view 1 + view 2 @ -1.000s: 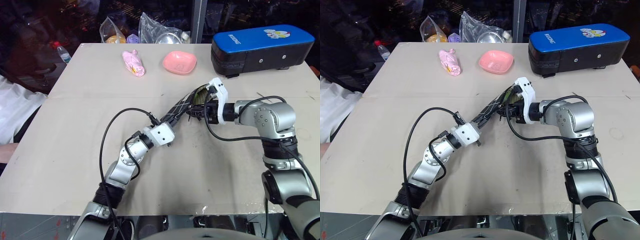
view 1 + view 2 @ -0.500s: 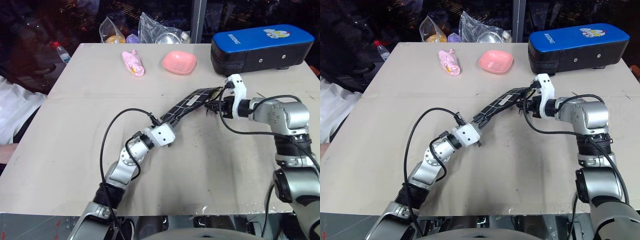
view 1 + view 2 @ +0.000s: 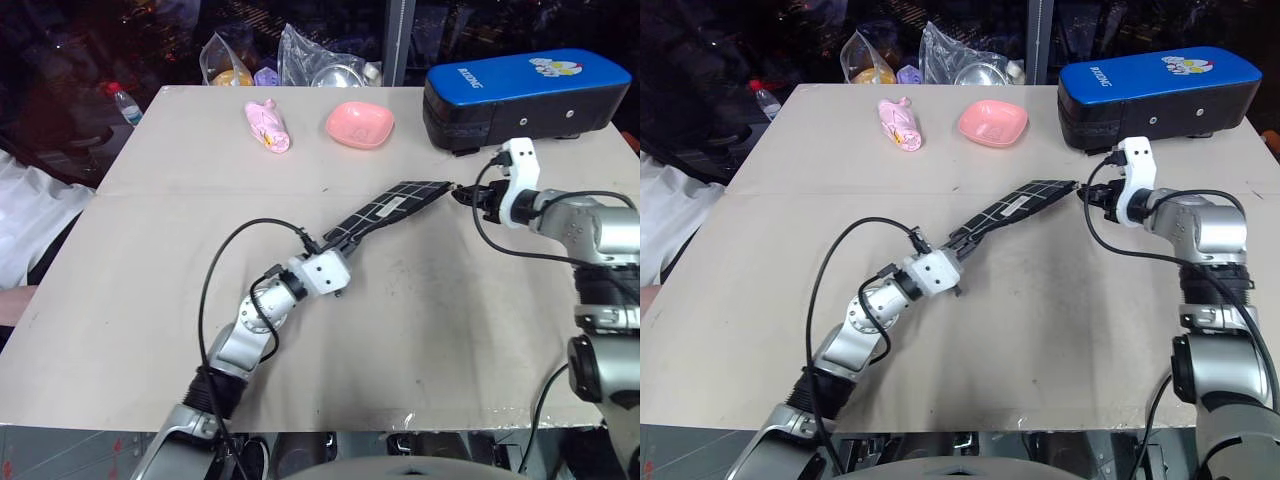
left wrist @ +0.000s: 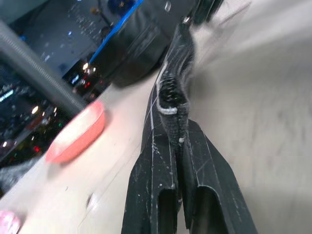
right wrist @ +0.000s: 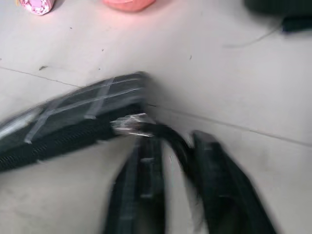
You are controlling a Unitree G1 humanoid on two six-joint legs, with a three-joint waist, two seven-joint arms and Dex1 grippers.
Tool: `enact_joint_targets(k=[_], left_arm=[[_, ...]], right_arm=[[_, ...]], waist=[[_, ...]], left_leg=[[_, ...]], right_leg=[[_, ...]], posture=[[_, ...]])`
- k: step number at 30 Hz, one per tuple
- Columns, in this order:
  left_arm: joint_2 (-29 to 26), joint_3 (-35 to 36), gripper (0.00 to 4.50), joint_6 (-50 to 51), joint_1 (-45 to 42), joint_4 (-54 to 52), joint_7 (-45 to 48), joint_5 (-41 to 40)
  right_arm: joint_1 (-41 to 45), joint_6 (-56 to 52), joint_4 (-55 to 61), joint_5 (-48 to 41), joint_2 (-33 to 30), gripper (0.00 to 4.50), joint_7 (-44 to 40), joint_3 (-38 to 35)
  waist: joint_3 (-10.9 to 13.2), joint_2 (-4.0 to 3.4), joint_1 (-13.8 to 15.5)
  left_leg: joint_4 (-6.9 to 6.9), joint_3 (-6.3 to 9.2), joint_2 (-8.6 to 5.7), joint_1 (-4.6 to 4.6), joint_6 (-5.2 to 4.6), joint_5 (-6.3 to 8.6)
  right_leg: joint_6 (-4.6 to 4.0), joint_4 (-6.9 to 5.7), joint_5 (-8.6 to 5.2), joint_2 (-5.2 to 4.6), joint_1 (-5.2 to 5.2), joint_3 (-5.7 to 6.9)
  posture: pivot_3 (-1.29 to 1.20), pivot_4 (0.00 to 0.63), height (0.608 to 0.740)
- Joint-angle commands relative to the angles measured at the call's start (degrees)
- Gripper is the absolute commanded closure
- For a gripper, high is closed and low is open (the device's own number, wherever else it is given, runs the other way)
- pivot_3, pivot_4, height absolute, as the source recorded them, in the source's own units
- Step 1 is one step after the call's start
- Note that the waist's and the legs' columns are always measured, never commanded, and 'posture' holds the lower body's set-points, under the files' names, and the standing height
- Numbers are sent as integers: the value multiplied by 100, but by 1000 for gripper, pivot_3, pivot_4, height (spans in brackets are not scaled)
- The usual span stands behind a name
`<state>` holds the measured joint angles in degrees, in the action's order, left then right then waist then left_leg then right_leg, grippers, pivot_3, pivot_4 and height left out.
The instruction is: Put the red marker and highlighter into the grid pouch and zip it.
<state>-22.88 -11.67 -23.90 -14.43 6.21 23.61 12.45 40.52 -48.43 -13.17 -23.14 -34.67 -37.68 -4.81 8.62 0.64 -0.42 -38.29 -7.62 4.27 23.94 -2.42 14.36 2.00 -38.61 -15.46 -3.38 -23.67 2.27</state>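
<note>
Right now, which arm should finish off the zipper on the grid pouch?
The right. The right gripper sits just off the grid pouch's far end, with the black pull cord between its fingers in its wrist view. The left gripper is shut on the pouch's near end, anchoring it, so it seems worth keeping there.

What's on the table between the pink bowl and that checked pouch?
Nothing: between the pink bowl and the pouch there is only bare table, seen in both eye views.

Both arms: silver-grey metal joint housings, white wrist blocks, looping black cables. Left gripper and right gripper: two black fingers each.
</note>
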Motion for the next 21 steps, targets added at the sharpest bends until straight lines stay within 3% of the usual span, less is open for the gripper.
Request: enact_joint_targets(k=[1,4,7,8,11,14,21], left_arm=[[-306,320,4187,11,306,-445,226,-417],[-633,519,3107,89,870,-831,471,-695],[-706,646,1638,426,1350,-1223,684,-1175],[-719,694,1429,647,1557,-1411,791,-1445],[-794,848,58,1456,2297,-2121,1092,-2311],[-815,983,23,2170,2830,-2655,1147,-2828],[-673,1167,23,3045,3430,-3379,878,-3115]], right_arm=[[-748,1029,620,19,-372,1575,-920,6],[-1581,1737,903,-136,-549,103,-1606,-200],[-2109,2334,951,-84,-627,0,-1858,-338],[-2297,2595,921,-3,-691,0,-1982,-338],[-2748,3545,681,52,-678,0,-2271,-499],[-2971,4526,218,50,-637,0,-2699,-641],[-2964,4872,-552,-126,-695,0,-3266,-745]], waist=[[0,0,-14],[0,1,-35],[3,-5,-43],[3,-4,-39],[3,-3,-36],[3,0,-34],[3,0,-21]], left_leg=[[1,0,0,0,-1,0],[6,1,2,0,-2,2],[9,-4,5,-10,-2,2],[8,-4,5,-11,-6,4],[5,-1,6,-14,-20,13],[4,2,5,-16,-20,13],[-2,3,1,-20,-23,14]], right_leg=[[0,5,0,0,1,0],[1,10,0,0,3,-1],[1,7,0,0,4,-6],[1,5,0,0,5,-6],[0,4,0,-2,11,-7],[1,5,-1,2,12,-7],[-2,5,-2,9,18,-16]], posture=[[0,150,740],[0,150,740],[0,150,740],[0,150,740],[0,150,740],[0,150,740],[0,150,740]])
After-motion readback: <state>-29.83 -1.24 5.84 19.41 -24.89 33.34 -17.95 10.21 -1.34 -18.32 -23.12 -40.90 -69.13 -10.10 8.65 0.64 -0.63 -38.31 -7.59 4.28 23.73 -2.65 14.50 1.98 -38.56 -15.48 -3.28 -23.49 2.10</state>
